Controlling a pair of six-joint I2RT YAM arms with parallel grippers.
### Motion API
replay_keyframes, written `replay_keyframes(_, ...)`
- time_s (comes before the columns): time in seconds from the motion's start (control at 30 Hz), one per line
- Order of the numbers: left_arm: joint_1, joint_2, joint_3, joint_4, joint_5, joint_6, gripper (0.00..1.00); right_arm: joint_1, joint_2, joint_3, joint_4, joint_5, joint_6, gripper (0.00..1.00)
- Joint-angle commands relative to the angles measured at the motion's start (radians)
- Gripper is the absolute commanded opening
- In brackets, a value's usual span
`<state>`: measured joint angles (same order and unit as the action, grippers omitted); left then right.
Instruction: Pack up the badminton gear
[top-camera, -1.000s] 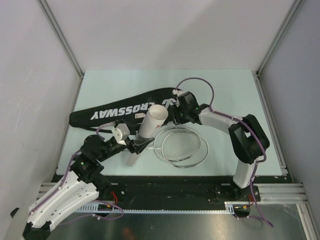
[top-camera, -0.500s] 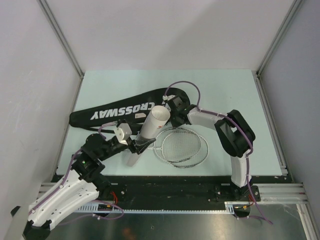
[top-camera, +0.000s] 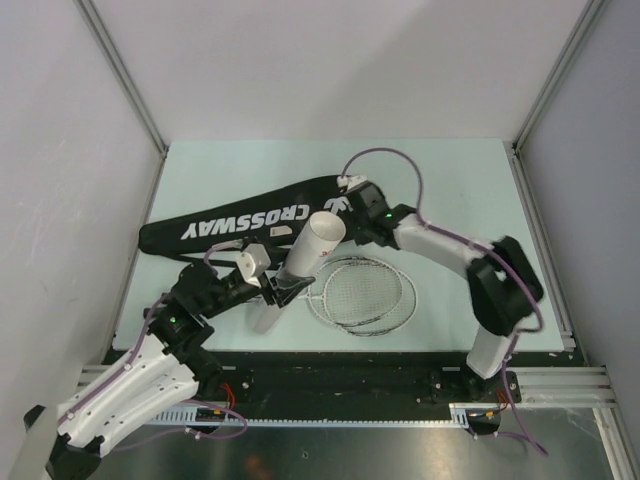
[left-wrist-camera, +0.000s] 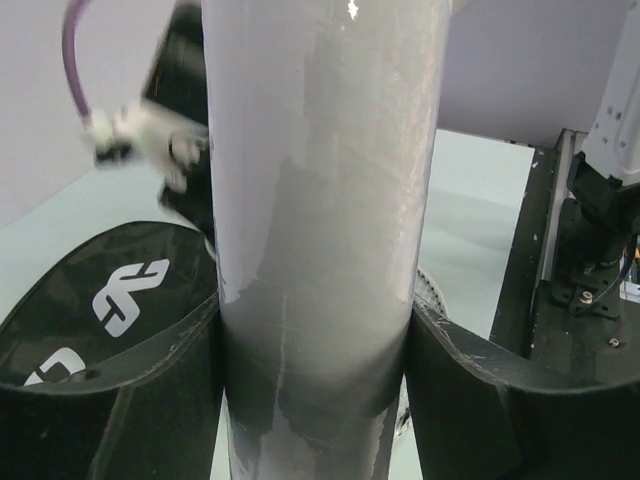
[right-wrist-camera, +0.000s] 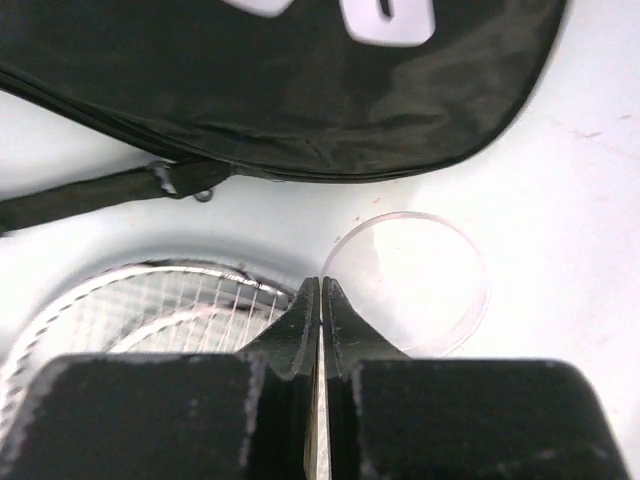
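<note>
My left gripper (top-camera: 283, 290) is shut on the white tube (top-camera: 310, 250) around its middle and holds it tilted, open end up. The tube fills the left wrist view (left-wrist-camera: 320, 200) between the left gripper's (left-wrist-camera: 315, 400) fingers. My right gripper (top-camera: 352, 226) hovers just right of the tube's top. In the right wrist view it (right-wrist-camera: 320, 290) is pinched on the rim of a clear round lid (right-wrist-camera: 420, 290). The black CROSSWAY bag (top-camera: 230, 225) lies behind. Two racket heads (top-camera: 365, 295) lie stacked on the table, their handles hidden. No shuttlecocks show.
The bag (right-wrist-camera: 300, 90) and its strap (right-wrist-camera: 90, 200) lie just past the right gripper, the racket strings (right-wrist-camera: 150, 310) below it. The pale table (top-camera: 450, 180) is walled on three sides. The right arm's base (left-wrist-camera: 600, 240) shows beside the tube.
My right gripper swung left toward the tube's top, then drew back to the right a little. The left gripper tilted the tube's top slightly rightward.
</note>
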<state>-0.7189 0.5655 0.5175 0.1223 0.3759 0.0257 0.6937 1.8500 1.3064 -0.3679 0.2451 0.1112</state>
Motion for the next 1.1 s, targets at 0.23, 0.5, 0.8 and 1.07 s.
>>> replay_keyframes(0.23, 0.003, 0.126, 0.064, -0.007, 0.343, 0.161, 0.01, -0.238, -0.745, -0.196, -0.06, -0.805, 0.139, 0.0)
replay_keyframes(0.5, 0.003, 0.201, 0.105, -0.055, 0.422, 0.21, 0.0, -0.209, -1.029, -0.199, -0.108, -1.053, 0.238, 0.0)
replay_keyframes(0.8, 0.003, 0.186, 0.078, -0.055, 0.399, 0.24, 0.0, -0.112, -1.017, -0.194, -0.088, -1.069, 0.314, 0.0)
replay_keyframes(1.07, 0.003, 0.192, 0.076, -0.055, 0.397, 0.243, 0.0, -0.034, -0.973, -0.177, -0.055, -1.026, 0.355, 0.0)
